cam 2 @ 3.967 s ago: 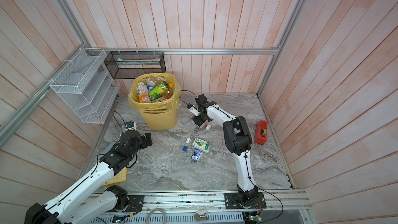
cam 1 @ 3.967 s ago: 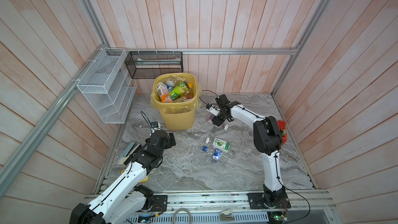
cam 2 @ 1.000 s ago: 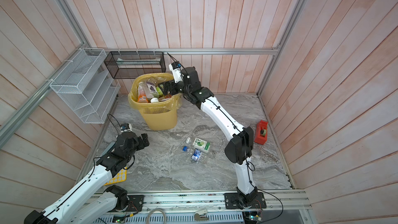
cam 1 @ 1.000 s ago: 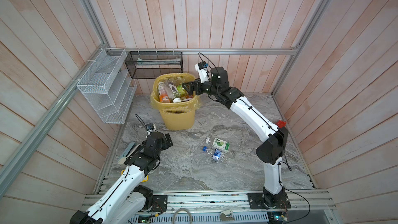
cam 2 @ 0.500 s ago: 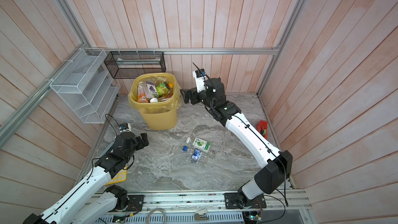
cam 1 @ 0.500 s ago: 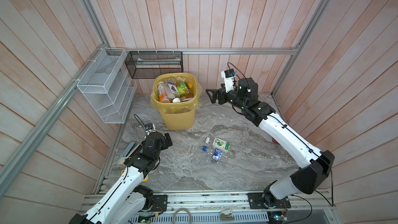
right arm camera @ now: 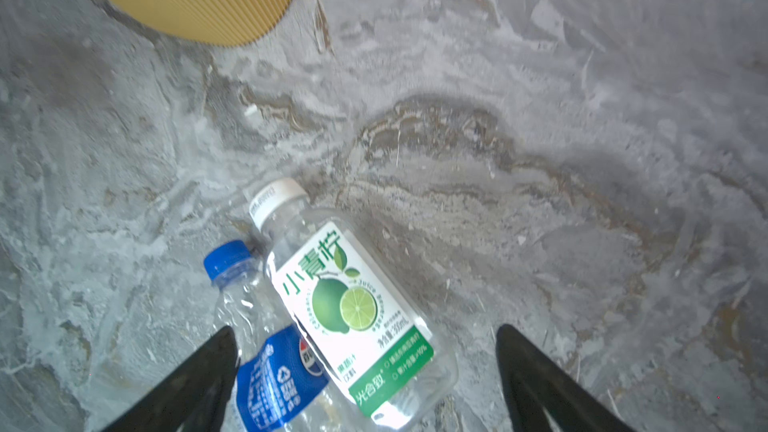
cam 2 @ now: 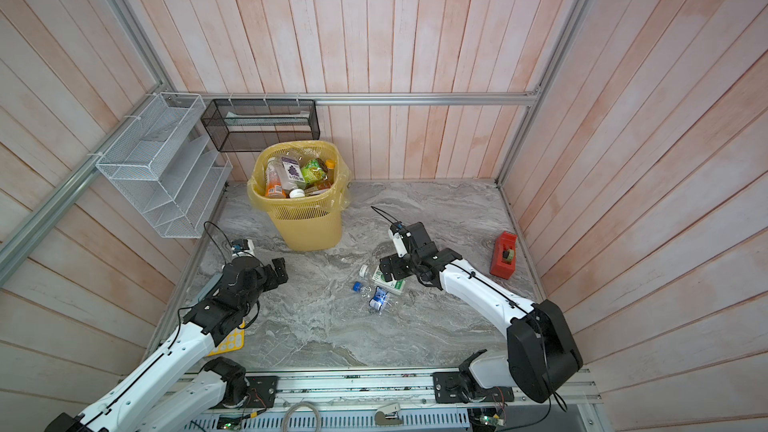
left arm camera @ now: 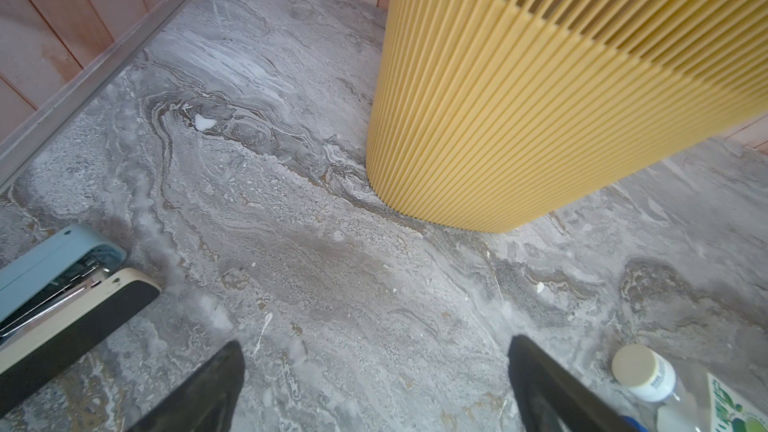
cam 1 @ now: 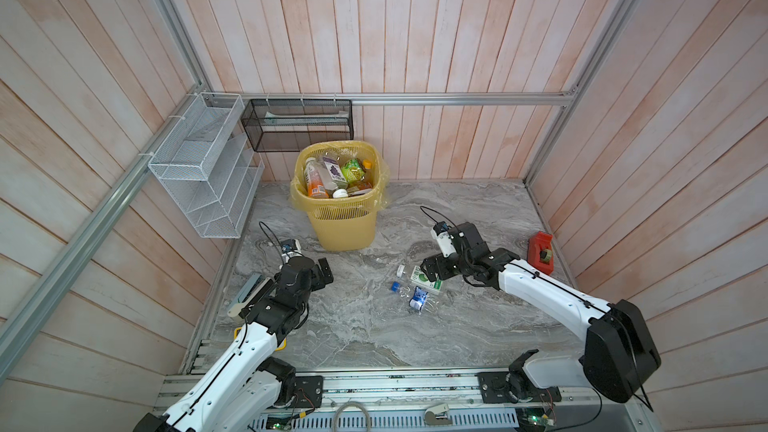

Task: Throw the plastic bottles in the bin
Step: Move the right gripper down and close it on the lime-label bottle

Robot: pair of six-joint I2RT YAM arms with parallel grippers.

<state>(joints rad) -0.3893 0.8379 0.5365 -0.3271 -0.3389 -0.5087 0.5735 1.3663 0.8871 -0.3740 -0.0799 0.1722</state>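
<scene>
Lying flat, lime bottle [right arm camera: 353,305] sits between spread right jaws, seemingly untouched.

A robot test cell, it seems in a lab: pink plank walls [cam 1: 374,35] on an aluminium frame [cam 1: 415,98] enclose a marble-look bench [cam 1: 374,334], and two white arms [cam 1: 540,290] stand on a front rail [cam 1: 395,385].

yellow lattice bin [cam 1: 341,226] standing upright, bag-lined, stuffed with bottles [cam 1: 328,174]. two more lie flat near it: a clear lime-label bottle [right arm camera: 353,305], white cap toward the bin, just beside a crushed blue-cap bottle [right arm camera: 266,367]
</scene>
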